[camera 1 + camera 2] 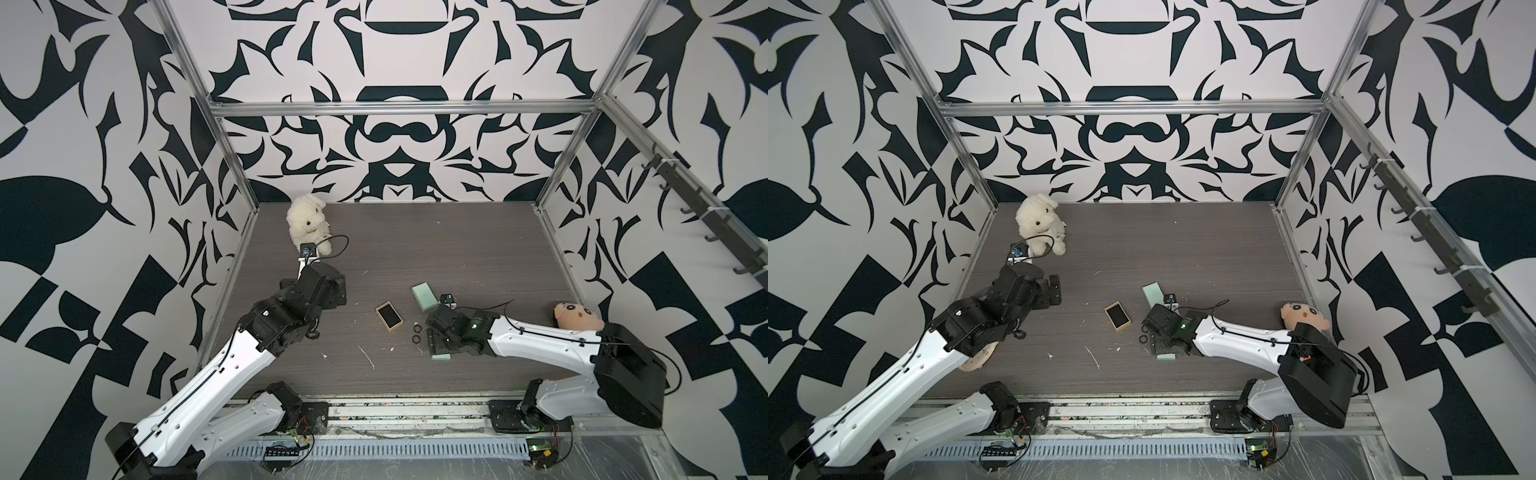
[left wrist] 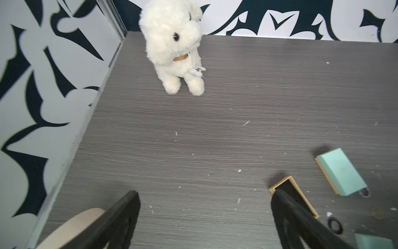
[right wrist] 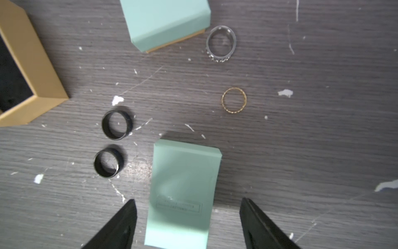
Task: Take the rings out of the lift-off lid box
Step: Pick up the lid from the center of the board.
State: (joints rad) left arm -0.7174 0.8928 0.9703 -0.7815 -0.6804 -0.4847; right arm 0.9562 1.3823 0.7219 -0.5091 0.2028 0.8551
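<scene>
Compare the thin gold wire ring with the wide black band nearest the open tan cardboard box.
The thin gold wire ring is yellow, the wide black band glossy black. The gold ring is a fine bumpy wire, the black band broad and smooth. The black band lies by the open tan cardboard box, the gold ring farther off near the grey stone-set ring. Both rest hole-up on the grey table, outside the box.

Framed print on mint lid (image 3: 183, 189), too blurred to read
</scene>
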